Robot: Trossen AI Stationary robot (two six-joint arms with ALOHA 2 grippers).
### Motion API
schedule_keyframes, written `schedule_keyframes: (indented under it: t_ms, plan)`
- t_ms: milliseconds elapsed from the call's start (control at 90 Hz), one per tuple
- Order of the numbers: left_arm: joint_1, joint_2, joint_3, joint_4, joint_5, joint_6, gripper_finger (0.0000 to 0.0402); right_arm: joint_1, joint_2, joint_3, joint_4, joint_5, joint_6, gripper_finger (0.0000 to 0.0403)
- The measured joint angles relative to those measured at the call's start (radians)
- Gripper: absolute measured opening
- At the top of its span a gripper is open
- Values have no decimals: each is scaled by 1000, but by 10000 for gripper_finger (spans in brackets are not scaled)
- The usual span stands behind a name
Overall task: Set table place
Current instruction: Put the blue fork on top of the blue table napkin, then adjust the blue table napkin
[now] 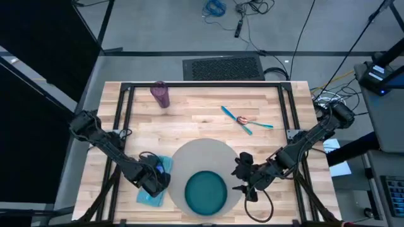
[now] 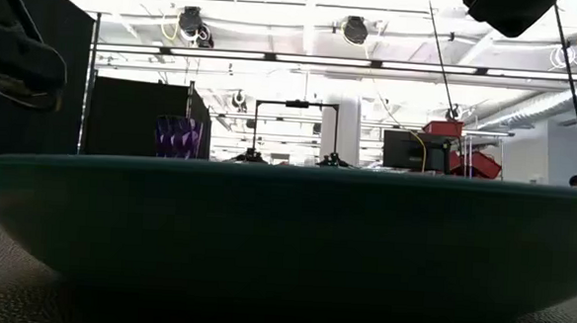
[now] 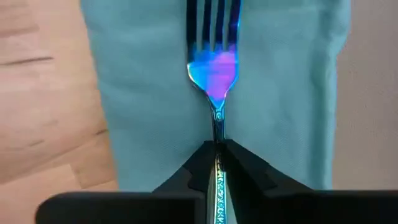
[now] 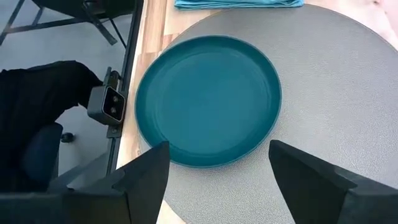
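On the table lies a mat carrying a plate. The right gripper, spread wide, hovers empty beside it. The left gripper pinches a fork over the napkin.

a black ribbed mat and blue cable coil lie on the floor.

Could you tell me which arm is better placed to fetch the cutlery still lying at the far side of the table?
Likely the right. Its gripper is open and empty, on the cutlery's side; the left gripper is shut on the fork over the napkin.
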Motion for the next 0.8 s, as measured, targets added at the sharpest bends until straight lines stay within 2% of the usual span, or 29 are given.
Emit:
schedule_keyframes:
  t_ms: [156, 489, 656, 800]
  plan:
    - [2, 0, 0, 6, 1, -1, 60, 0, 0, 0, -1, 0, -3, 258]
    - [8, 0, 41, -54, 2, 67, 64, 0, 0, 0, -1, 0, -3, 258]
    - [37, 0, 116, -153, -11, 163, 64, 0, 0, 0, -1, 0, -4, 258]
    - [66, -7, 202, -186, -11, 334, 64, 0, 0, 0, -2, 3, -26, 258]
